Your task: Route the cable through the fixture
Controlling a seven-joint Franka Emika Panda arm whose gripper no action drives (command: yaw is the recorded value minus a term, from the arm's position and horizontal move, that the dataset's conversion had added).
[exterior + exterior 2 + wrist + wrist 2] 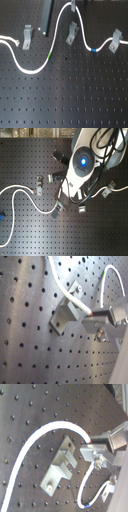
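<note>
The white cable [60, 22] runs from the first exterior view's left, past its green band [50, 56], up to a peak at the top edge, then down past its blue band [92, 50] to the right clip [116, 41]. My gripper [73, 6] is shut on the cable at that peak, just beyond the middle clip [72, 33]. In the first wrist view the cable [67, 292] crosses the top of this clip [64, 315] into my gripper [95, 315]. In the second wrist view the cable [47, 431] arcs past the clip [61, 465] into my gripper [90, 449].
A third clip [26, 36] stands at the first exterior view's left, with the cable's frayed end [15, 42] beside it. A dark part of my arm hangs behind. In the second exterior view the arm [82, 161] hides my gripper, and the black perforated board [60, 235] lies all around.
</note>
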